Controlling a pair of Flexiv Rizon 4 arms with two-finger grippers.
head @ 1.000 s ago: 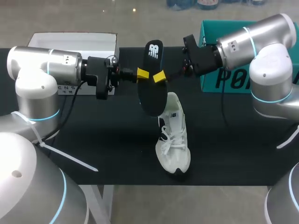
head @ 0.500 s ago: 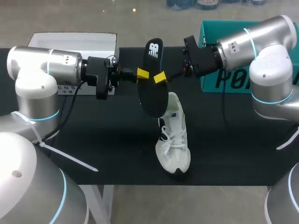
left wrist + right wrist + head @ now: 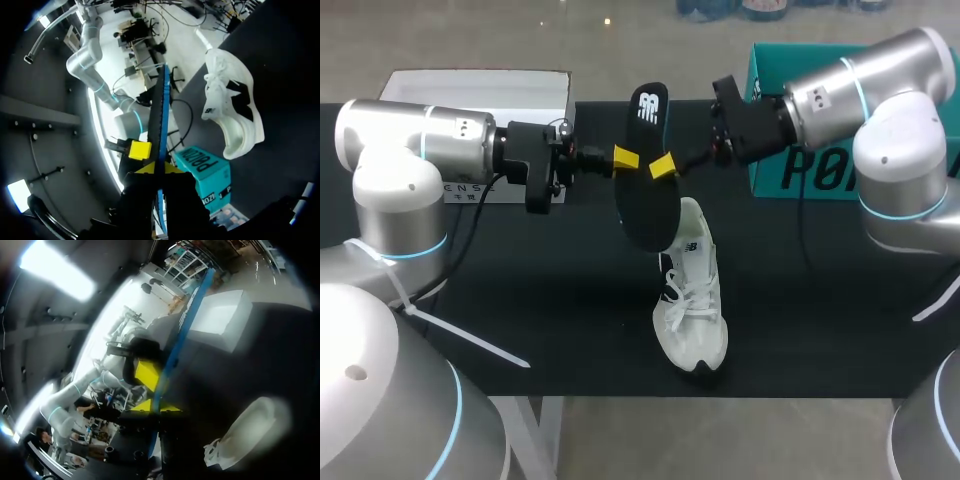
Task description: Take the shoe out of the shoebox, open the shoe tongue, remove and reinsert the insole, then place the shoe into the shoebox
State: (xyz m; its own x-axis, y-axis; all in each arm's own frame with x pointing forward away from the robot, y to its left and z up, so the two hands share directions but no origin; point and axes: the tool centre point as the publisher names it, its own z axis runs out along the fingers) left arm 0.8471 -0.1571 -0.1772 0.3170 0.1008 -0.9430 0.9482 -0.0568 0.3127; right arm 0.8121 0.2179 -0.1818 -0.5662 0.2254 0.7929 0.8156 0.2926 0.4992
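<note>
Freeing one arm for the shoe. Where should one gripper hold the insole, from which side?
Probably pinch the insole across its flat faces near mid-length, toward the logo end, coming from a side edge as the left gripper does. It is thin and is held roughly level, so only the faces offer grip; the other end is left free over the shoe.

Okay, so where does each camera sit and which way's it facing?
Head view: above and behind, looking down on the table; left gripper and right gripper show.
Left wrist view: on the left wrist, looking along its gripper, shut on the insole edge-on.
Right wrist view: same from the right wrist.
Shared: all show insole and shoe.
</note>
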